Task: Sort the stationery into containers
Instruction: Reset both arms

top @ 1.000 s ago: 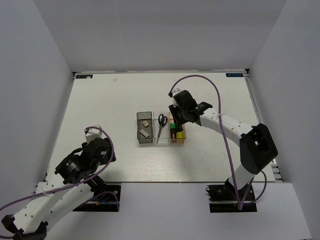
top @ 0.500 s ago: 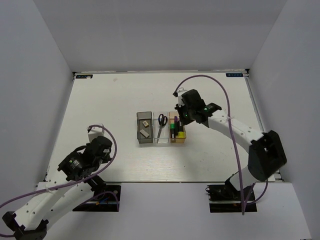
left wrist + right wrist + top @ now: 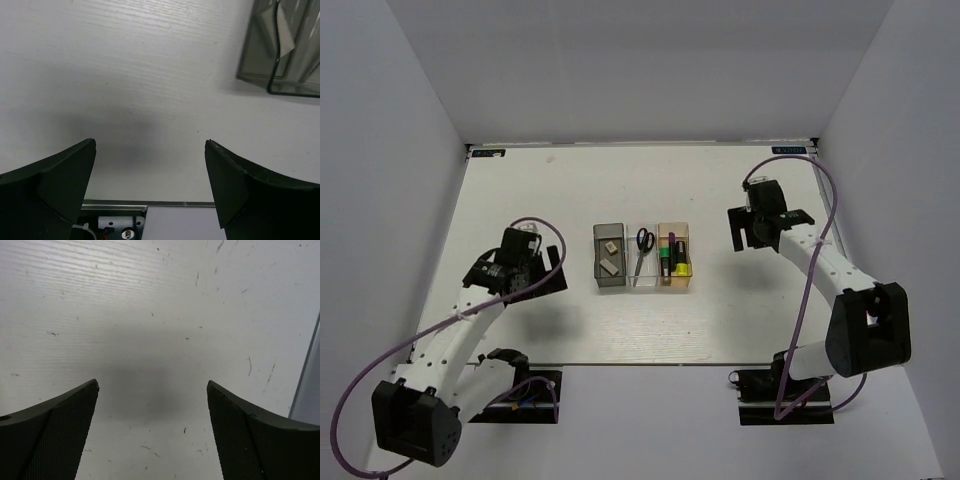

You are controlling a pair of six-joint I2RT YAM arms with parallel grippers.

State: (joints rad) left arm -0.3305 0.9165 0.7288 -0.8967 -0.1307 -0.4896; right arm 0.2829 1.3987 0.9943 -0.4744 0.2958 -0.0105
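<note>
White surface (image 3: 520, 200), plain white walls all round, and your containers (image 3: 625, 284) sit in a row dead centre. Everything's sorted as far as you can see from the top view:

- both eraser blocks (image 3: 609, 267) are in the dark grey bin (image 3: 598, 258) at the 9 o'clock end
- the scissors (image 3: 645, 240) are in the clear bin (image 3: 650, 274) in the middle
- the markers (image 3: 670, 258) are in the amber bin (image 3: 688, 264) at the 3 o'clock end

Your left tool (image 3: 552, 270) hangs out at 9 o'clock from the row, well apart, fingers spread wide with nothing between them but bare surface. The right tool (image 3: 745, 238) is off at 3 o'clock, just as wide and just as empty.
</note>
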